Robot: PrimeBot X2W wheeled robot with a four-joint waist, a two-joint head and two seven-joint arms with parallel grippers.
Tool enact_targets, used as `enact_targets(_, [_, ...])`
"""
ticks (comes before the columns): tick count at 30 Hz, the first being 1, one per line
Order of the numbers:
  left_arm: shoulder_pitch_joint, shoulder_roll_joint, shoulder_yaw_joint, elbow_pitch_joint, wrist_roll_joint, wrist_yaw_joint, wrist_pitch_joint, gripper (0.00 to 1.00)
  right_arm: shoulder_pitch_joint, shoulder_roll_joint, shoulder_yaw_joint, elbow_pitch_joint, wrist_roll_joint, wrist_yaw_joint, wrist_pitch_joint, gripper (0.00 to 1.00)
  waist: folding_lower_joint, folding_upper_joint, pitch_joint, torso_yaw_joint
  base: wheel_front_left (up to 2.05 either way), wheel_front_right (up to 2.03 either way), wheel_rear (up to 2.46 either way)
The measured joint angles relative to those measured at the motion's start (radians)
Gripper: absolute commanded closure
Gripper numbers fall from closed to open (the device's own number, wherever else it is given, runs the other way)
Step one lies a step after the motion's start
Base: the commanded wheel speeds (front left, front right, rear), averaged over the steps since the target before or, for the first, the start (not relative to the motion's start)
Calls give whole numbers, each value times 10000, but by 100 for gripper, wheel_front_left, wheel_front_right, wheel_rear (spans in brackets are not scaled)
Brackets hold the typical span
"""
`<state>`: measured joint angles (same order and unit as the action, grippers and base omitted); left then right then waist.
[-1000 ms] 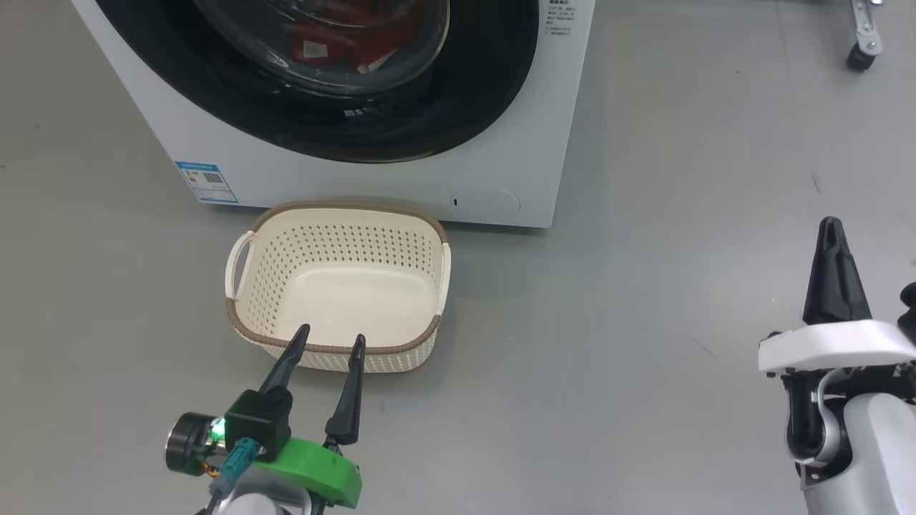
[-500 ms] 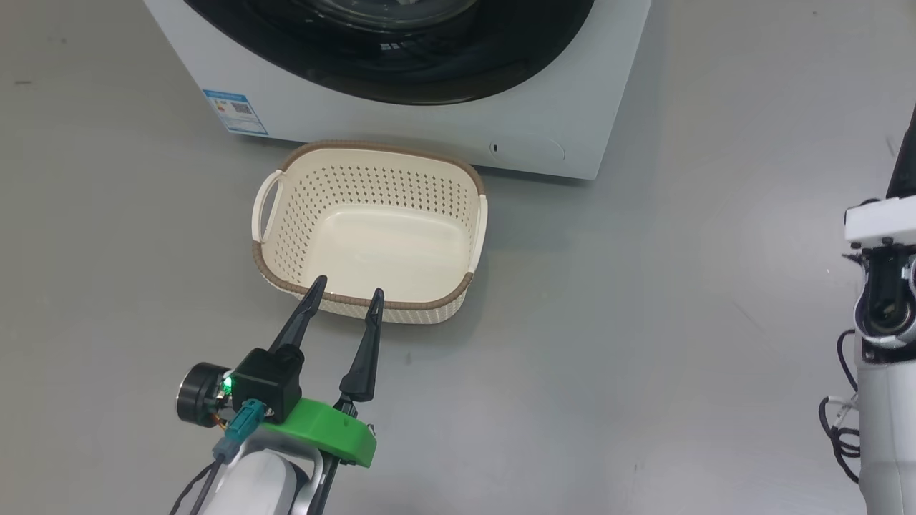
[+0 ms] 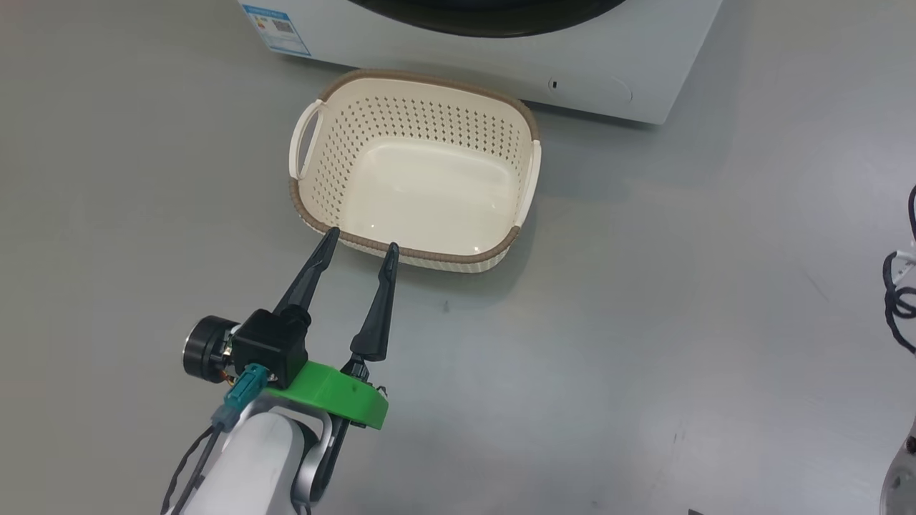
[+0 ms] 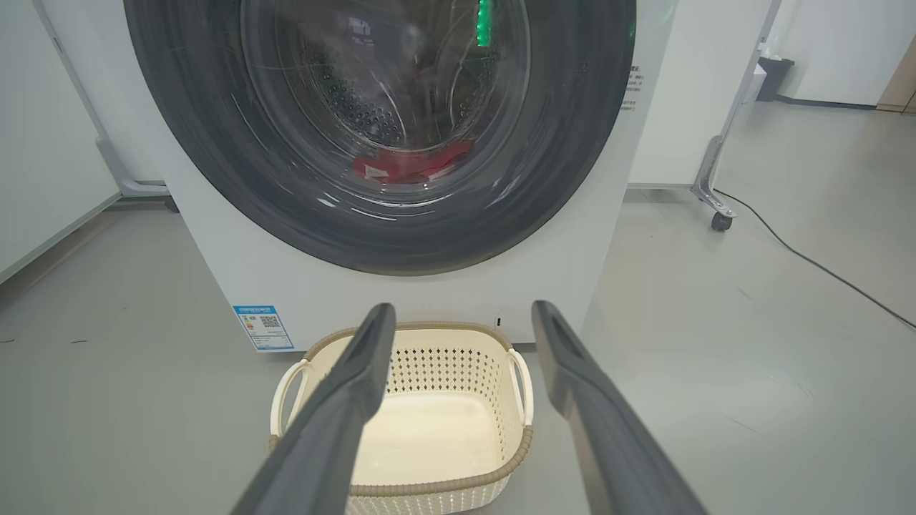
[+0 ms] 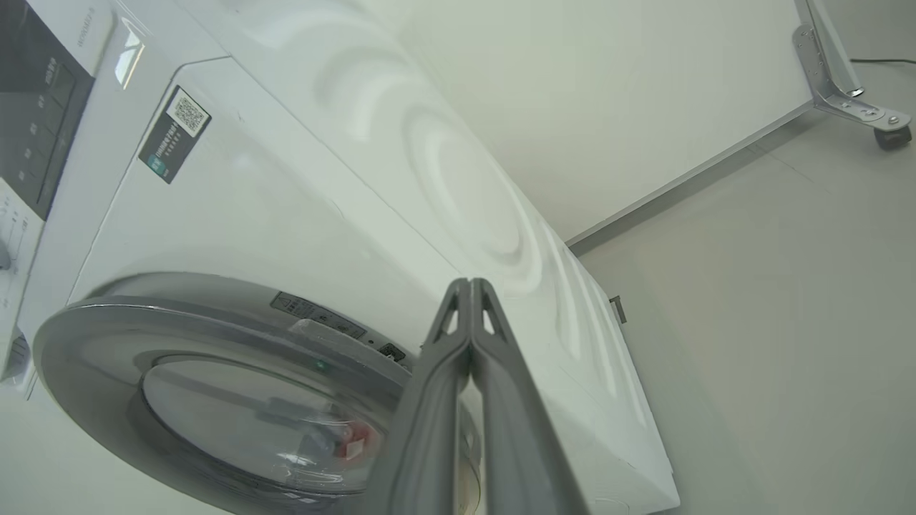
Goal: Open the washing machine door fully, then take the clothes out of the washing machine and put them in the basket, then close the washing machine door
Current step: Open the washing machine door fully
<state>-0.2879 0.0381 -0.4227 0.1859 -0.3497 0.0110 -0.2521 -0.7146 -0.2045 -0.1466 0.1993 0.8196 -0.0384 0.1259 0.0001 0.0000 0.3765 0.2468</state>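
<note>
The cream basket [image 3: 429,254] stands empty on the floor just in front of the white washing machine [image 3: 644,79]. My left gripper [image 3: 361,239] hovers open over the basket's near rim, nothing between its fingers. In the left wrist view the same gripper [image 4: 461,312] points over the basket [image 4: 447,372] at the washing machine door [image 4: 215,157], which sits slightly ajar with the red clothes [image 4: 411,163] behind its glass. My right gripper [image 5: 469,284] is shut and empty, raised beside the machine [image 5: 286,214] near the door's rim [image 5: 93,336].
Grey floor lies open to the left and right of the basket. A wheeled stand leg [image 4: 719,214] and a floor cable [image 4: 809,261] are to the machine's right. Dark cables of my right arm [image 3: 898,293] hang at the head view's right edge.
The head camera has swung, so basket and machine slid up and right in its picture and my right gripper left it. My left gripper stays open at the basket's near rim.
</note>
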Motion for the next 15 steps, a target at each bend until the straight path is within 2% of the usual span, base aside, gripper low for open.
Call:
enact_targets(7, [-231, -6, -167, -33, -19, 2, 0, 0, -1489, 50, 61, 589, 545, -359, 966, 100, 0, 0, 620, 289, 0, 0, 0])
enact_targets(9, [-342, -13, -295, -48, -40, 2, 0, 0, -1830, -8, 102, 742, 600, -362, 1250, 100, 0, 0, 792, 365, 0, 0, 0])
enact_targets(15, [-620, -40, -395, -201, -650, 0, -2, 0, -2987, 40, 67, 1170, 1127, -602, 1979, 100, 0, 0, 1231, 665, 0, 0, 0])
